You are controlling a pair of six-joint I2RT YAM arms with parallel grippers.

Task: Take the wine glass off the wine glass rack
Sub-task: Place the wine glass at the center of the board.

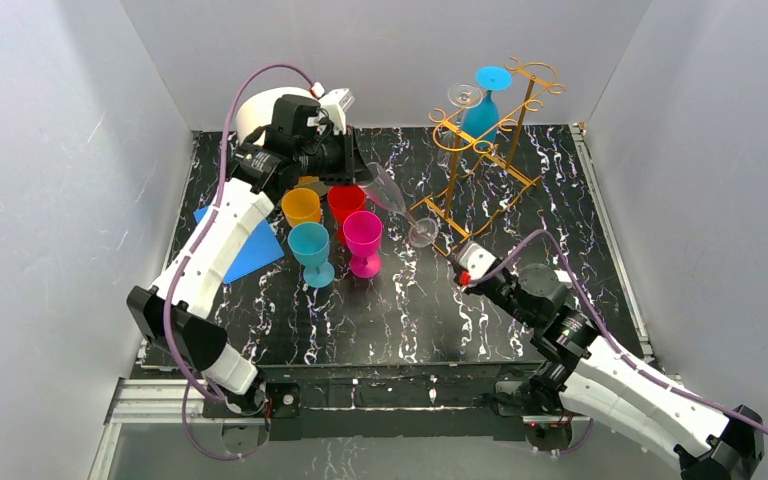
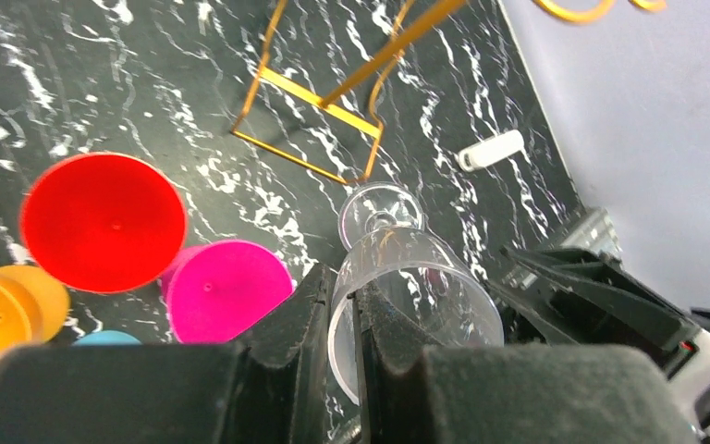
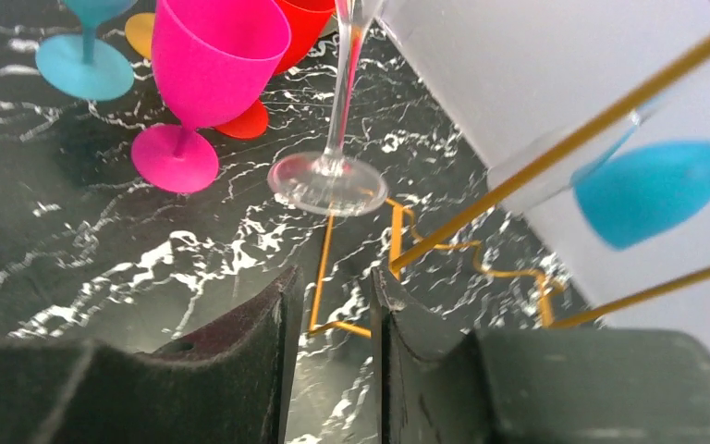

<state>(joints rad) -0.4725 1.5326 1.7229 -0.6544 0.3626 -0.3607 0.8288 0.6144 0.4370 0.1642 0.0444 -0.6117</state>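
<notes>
- In the top view my left gripper [image 1: 360, 172] sits at about 11 o'clock on the table [image 1: 400, 320]. It carries the clear wine glass [image 1: 388, 190] tilted, foot pointing toward 4 o'clock, close to the wine glass rack [image 1: 479, 146].
- Only the left wrist view shows the grip: its fingers [image 2: 296, 314] pinch the bowl's rim, one inside and one outside, nearly closed on the thin wall.
- The rack stands at 1 o'clock, with a blue glass [image 1: 480, 112] and another clear glass [image 1: 460, 95] hanging on it.
- My right gripper [image 1: 468, 262] is at 4 o'clock, just beside the rack's base. Its wrist view shows its fingers [image 3: 268, 333] a narrow gap apart, holding nothing.
- That view also shows the glass's foot near the base's corner, beside a pink goblet [image 3: 213, 65]. The foot does not touch the table.
</notes>
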